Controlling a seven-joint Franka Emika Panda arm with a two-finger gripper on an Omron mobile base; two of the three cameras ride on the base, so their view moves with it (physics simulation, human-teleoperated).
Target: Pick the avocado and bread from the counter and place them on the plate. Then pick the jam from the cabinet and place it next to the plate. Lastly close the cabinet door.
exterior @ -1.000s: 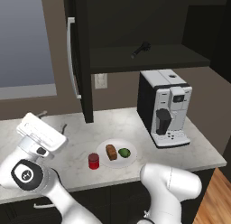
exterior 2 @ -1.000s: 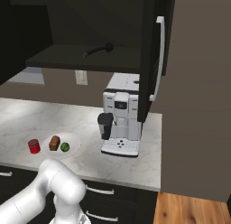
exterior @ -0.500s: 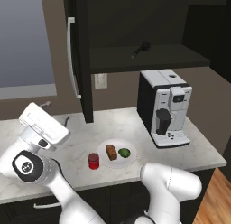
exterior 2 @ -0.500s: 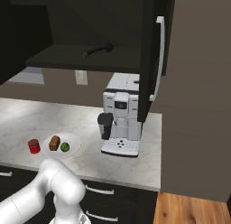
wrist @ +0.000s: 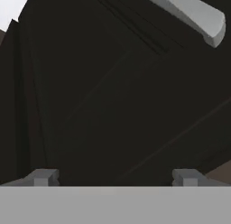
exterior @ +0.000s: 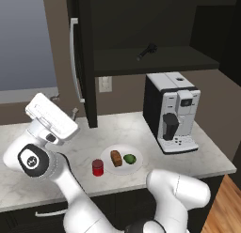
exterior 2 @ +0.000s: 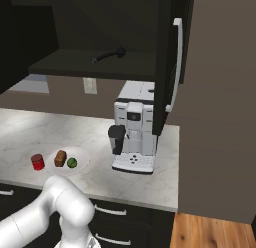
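Gripper [wrist: 113,175]: the two finger tips stand far apart at the bottom of the hand view, with nothing between them. The hand faces a dark panel at close range, and the end of a silver bar handle [wrist: 191,13] crosses the upper right of that view.

In the left base view the white hand [exterior: 51,118] sits raised above the counter [exterior: 28,180], to the left of the cabinet door [exterior: 84,63], near the lower end of the door's handle. Contact between hand and door cannot be confirmed.

The cabinet door stands open, swung out edge-on from the cabinet [exterior: 155,34]. Its long silver handle runs vertically along its outer face. A second door [exterior 2: 170,62] at the cabinet's other side is likewise open.

Inside the cabinet, a dark long-handled tool [exterior: 147,50] lies on the shelf.

Below and forward of the door, the plate [exterior: 137,167] lies on the counter. The bread [exterior: 116,158] and the avocado [exterior: 129,159] both rest on the plate, side by side, bread to the left. The jam [exterior: 98,167] stands upright on the counter just beside the plate's left edge.

A white coffee machine [exterior: 173,112] stands on the counter well right of the plate, under the cabinet. A wall socket [exterior: 104,83] is on the wall just right of the door.
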